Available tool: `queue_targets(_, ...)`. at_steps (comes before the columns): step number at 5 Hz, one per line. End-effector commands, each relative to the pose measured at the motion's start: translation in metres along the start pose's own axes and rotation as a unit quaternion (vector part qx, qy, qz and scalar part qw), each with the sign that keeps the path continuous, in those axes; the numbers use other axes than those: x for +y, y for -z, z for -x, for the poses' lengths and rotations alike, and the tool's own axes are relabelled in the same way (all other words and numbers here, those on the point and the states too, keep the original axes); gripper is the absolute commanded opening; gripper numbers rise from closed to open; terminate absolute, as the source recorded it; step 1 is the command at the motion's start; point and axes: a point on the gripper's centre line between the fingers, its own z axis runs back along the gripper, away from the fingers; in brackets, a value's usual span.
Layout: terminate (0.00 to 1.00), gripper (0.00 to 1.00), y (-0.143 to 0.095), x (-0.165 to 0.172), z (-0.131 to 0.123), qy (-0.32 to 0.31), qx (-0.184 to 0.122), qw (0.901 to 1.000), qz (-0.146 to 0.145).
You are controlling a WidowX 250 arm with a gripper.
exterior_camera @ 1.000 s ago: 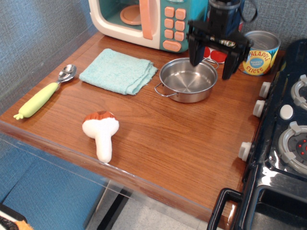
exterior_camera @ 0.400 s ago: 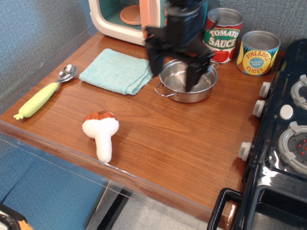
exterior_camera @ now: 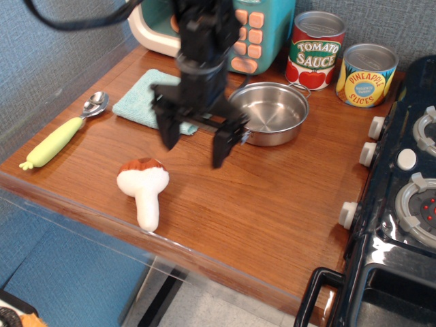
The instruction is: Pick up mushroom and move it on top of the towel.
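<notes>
Mushroom (exterior_camera: pixel 143 186) lying on desk (exterior_camera: pixel 272 197) near front edge, ungrasped; gripper (exterior_camera: pixel 195 146) above, jaws spread, empty; grasp, lift, transfer to towel (exterior_camera: pixel 136 102) all remain.

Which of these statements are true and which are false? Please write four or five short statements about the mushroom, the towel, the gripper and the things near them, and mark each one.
1. The gripper is open and holds nothing. True.
2. The mushroom already lies on the towel. False: it lies on the bare wood near the front edge of the table, apart from the towel.
3. The steel pot has nothing in it. True.
4. The spoon lies inside the pot. False: it lies on the table, left of the towel.
5. Two cans stand behind the pot. True: tomato sauce and pineapple slices.
</notes>
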Motion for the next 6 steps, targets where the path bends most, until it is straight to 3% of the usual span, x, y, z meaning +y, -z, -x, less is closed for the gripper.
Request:
queue_targets(1,0.0,1.0,-0.002,0.016,0.017,-0.031,-0.001,0.9995,-0.01)
queue_targets(2,0.0,1.0,-0.008,0.02,0.021,-0.034,-0.004,0.9994,-0.012)
queue_targets(4,0.0,1.0,-0.041,0.028,0.018,-0.05,-0.047,0.9976,0.008)
queue_targets(6,0.0,1.0,-0.019,0.053,0.033,-0.095,-0.005,0.9955,-0.003)
